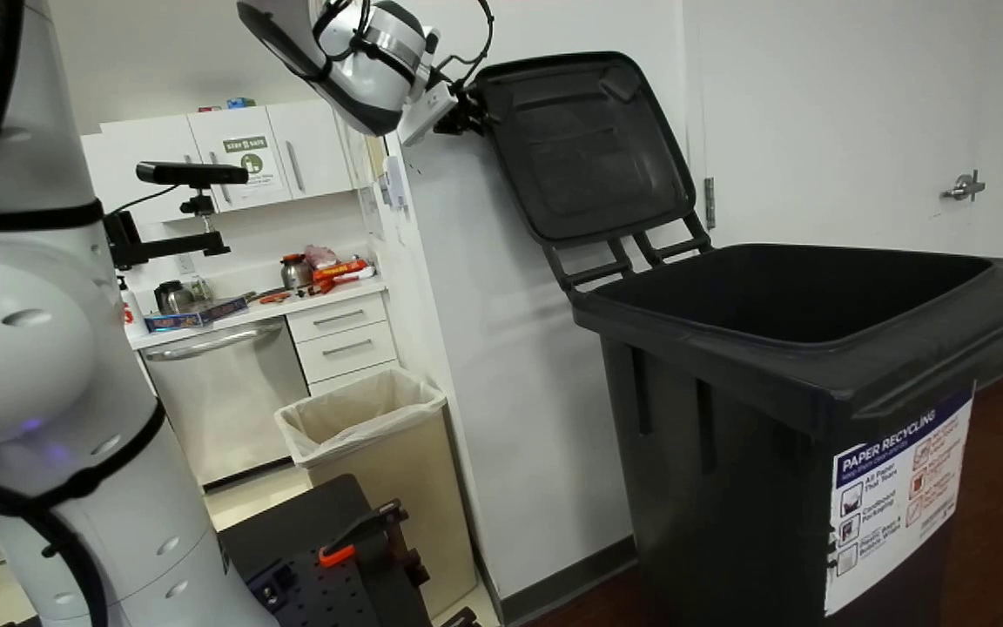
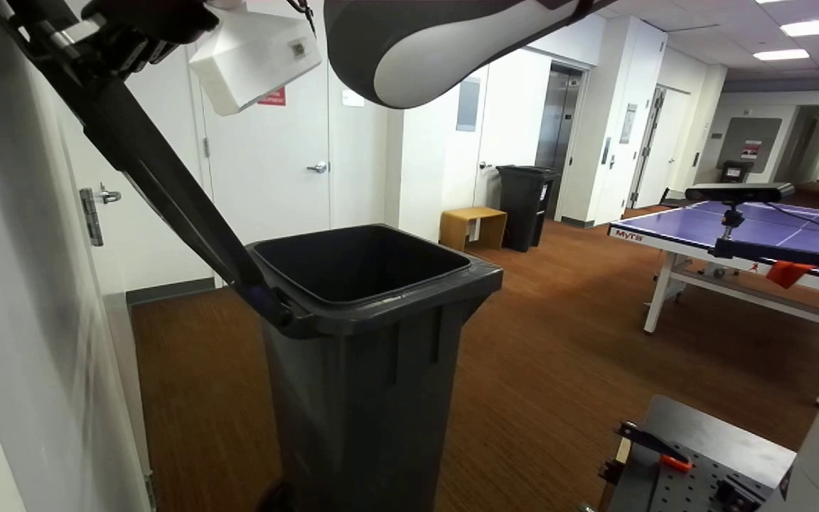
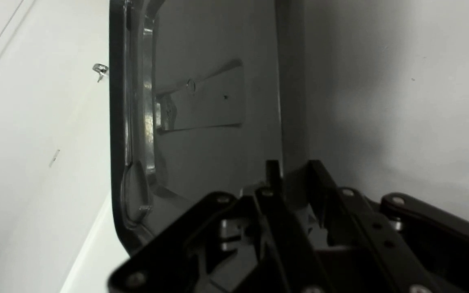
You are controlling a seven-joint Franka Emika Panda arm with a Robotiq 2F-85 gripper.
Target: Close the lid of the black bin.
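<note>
All closing seemed ahead: beyond the bench's (image 2: 722, 441) edge, the paper-recycling bin's (image 1: 763, 453) lid (image 1: 589, 148) leaned open, narrowly parted gripper (image 3: 294, 164) at its rim, hold unclear.

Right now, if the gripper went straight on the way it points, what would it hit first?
Most likely the open lid: in the wrist view its edge lines up with the gap in the gripper, though depth there is unclear.
</note>
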